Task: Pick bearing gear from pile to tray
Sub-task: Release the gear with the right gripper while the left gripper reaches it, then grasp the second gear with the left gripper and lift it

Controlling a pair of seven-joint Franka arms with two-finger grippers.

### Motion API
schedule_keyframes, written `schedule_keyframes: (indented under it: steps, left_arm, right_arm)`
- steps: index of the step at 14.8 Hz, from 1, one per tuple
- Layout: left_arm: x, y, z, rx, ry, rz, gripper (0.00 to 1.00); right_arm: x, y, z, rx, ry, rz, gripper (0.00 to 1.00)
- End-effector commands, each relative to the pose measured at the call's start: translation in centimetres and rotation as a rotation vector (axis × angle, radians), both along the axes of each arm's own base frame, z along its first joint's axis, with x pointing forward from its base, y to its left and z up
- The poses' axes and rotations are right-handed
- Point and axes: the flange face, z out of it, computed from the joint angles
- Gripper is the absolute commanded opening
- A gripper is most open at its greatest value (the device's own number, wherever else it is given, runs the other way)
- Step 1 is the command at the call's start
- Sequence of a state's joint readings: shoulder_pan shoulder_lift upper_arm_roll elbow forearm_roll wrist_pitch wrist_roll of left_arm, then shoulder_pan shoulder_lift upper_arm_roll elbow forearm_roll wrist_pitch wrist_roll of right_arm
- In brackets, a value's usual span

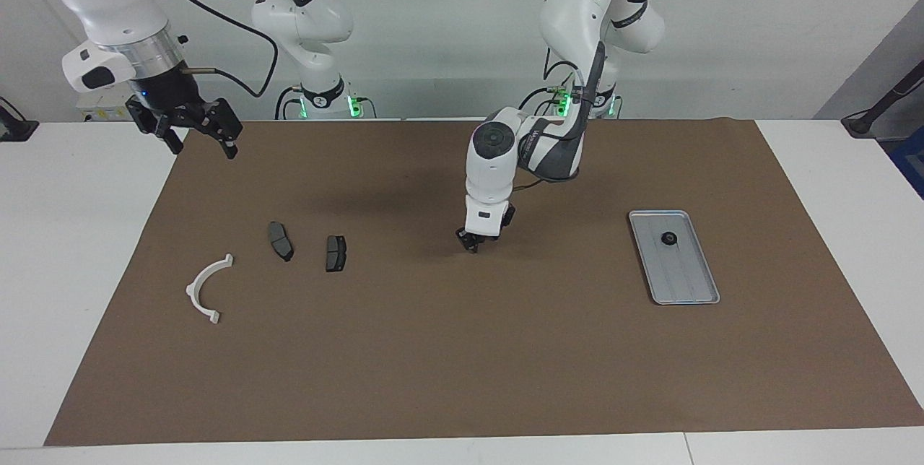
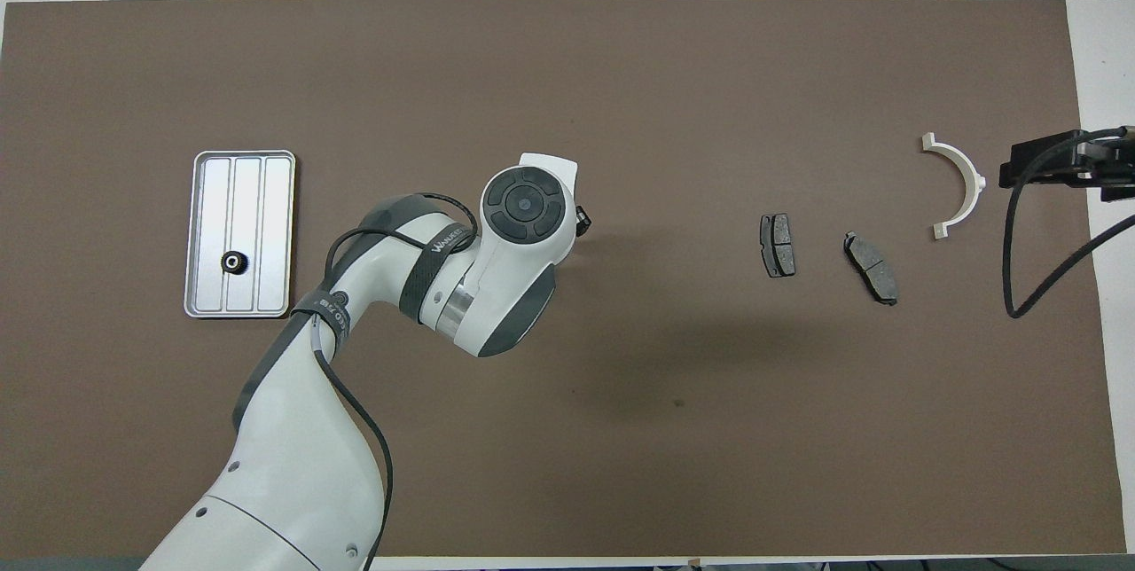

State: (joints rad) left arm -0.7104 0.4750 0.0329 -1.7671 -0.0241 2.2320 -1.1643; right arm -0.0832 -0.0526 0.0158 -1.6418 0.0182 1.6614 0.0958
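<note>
a large brown paper-like mat (image 1: 462, 349) covered most of a white table (image 1: 65, 248), whose bare surface showed along the mat's edges at both ends. a plain pale wall (image 1: 433, 32) rose at the robots' end of the table.

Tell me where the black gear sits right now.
The black gear lies in the tray, in the half nearer the robots, at the left arm's end of the table, well apart from the left gripper.
</note>
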Motion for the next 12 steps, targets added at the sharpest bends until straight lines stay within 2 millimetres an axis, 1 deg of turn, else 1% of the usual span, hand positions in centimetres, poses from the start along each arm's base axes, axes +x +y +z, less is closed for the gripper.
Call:
schedule_keyframes:
  steps: [1, 4, 5, 6, 8, 10, 12]
  left_arm:
    - [-0.8, 0.0, 0.4, 0.021, -0.004, -0.007, 0.63]
    - [-1.0, -0.2, 0.4, 0.020, -0.002, -0.009, 0.62]
    - [-1.4, -0.5, 0.2, 0.020, -0.004, -0.016, 0.62]
    - [-1.6, -0.4, 0.0, 0.023, 0.000, -0.018, 0.60]
    - [-1.8, -0.4, 0.0, 0.023, 0.001, -0.019, 0.50]
    - [-1.8, -0.4, 0.1, 0.019, -0.004, -0.019, 0.28]
    - [-1.7, -0.3, 0.1, 0.024, 0.001, -0.018, 0.02]
  right_arm:
    - [-1.0, -0.1, 1.3, -0.011, 0.008, 0.026, 1.00]
    - [-1.8, 0.1, 2.1, -0.011, 0.014, 0.026, 1.00]
    - [-1.9, 0.1, 2.1, -0.010, 0.017, 0.026, 1.00]
    - [-1.9, 0.1, 2.0, -0.009, 0.017, 0.026, 1.00]
    - [-1.8, 0.1, 1.8, -0.009, 0.019, 0.026, 1.00]
    - [-1.8, 0.0, 1.7, -0.008, 0.022, 0.024, 1.00]
    - [-1.9, 0.0, 1.7, -0.008, 0.023, 0.024, 1.00]
